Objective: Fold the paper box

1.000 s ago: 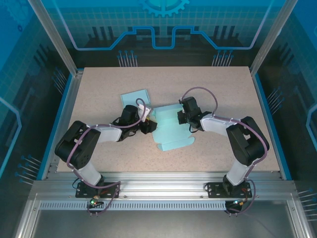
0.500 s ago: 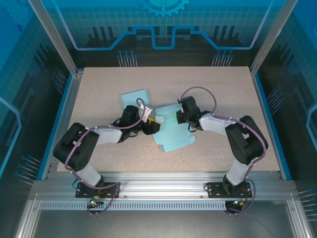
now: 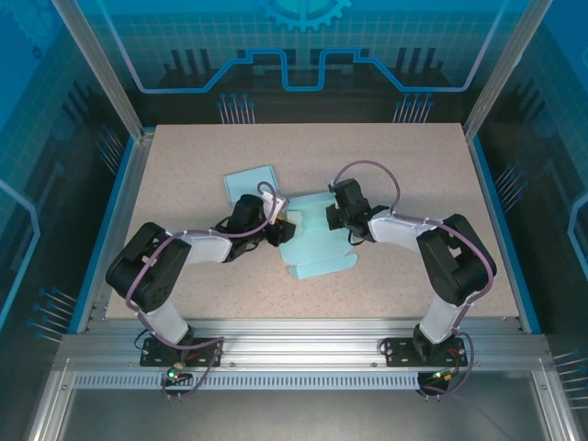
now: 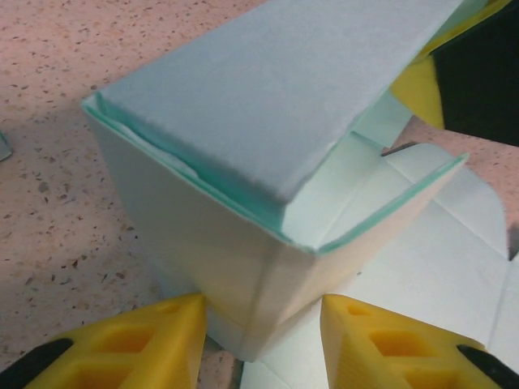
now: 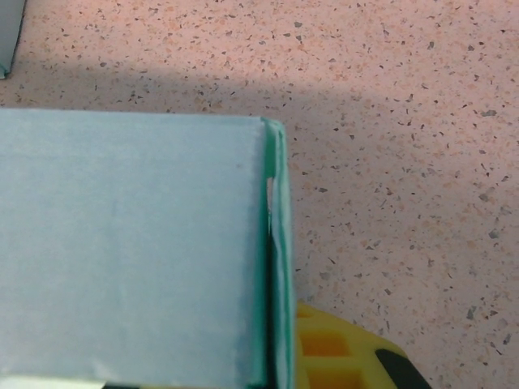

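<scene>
Box (image 3: 317, 243): light-blue paper, partly folded, at table (image 3: 413, 156) ctr, between both grippers. One end is raised into walls; the near flap lies flat on the table.

L gripper (image 3: 285, 230): at box's left end. In wrist view its yellow fingers (image 4: 154, 344) stand either side of a raised box corner (image 4: 243, 162), close against it. Whether they clamp it: not yet.

R gripper (image 3: 333, 219): at box's far-right end, jaws closed on a box wall. In wrist view the wall (image 5: 122, 243) runs edge-on down to a yellow finger (image 5: 340, 356).

Separate closed, folded blue box (image 3: 250, 181): on the table, far-left of box, not touching it.
</scene>
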